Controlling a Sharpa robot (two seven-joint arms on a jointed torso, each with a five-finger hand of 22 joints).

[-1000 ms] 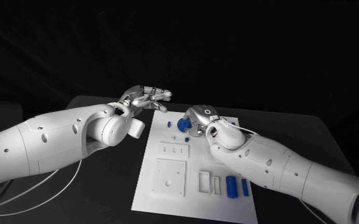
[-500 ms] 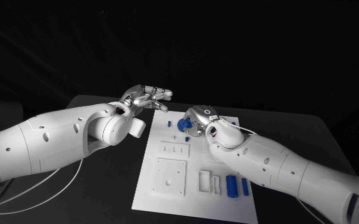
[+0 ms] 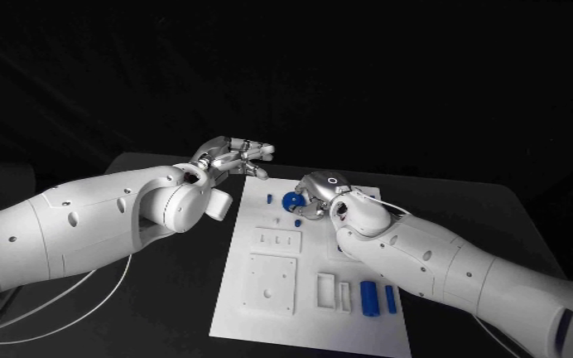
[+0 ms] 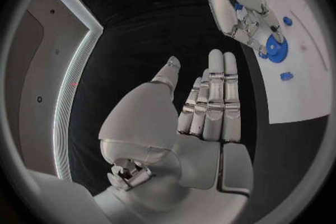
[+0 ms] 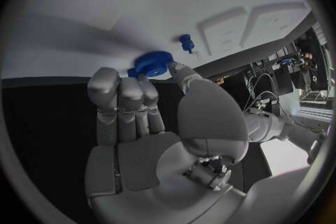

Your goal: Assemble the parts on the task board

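Right hand (image 3: 318, 195) lower, on gear (image 5: 151, 63)

Both arms are clad in smooth, glossy white shells, rounded like tubes, with small dark round holes dotted along them. The left arm (image 3: 108, 221) swells into a big round white disc just behind its wrist, and a thin white cable (image 3: 72, 308) loops beneath it. The right arm (image 3: 442, 267) has a similar bulbous joint behind its wrist, with a slim white cable running along that joint.

The left hand (image 4: 203, 106) is silver-grey metal, its fingers built of short blocky segments with pale rounded tips; its palm is a smooth pale plate. The right hand (image 5: 140, 117) matches it: segmented silver fingers, a domed pale thumb base, and exposed small metal linkages at the wrist behind the palm.
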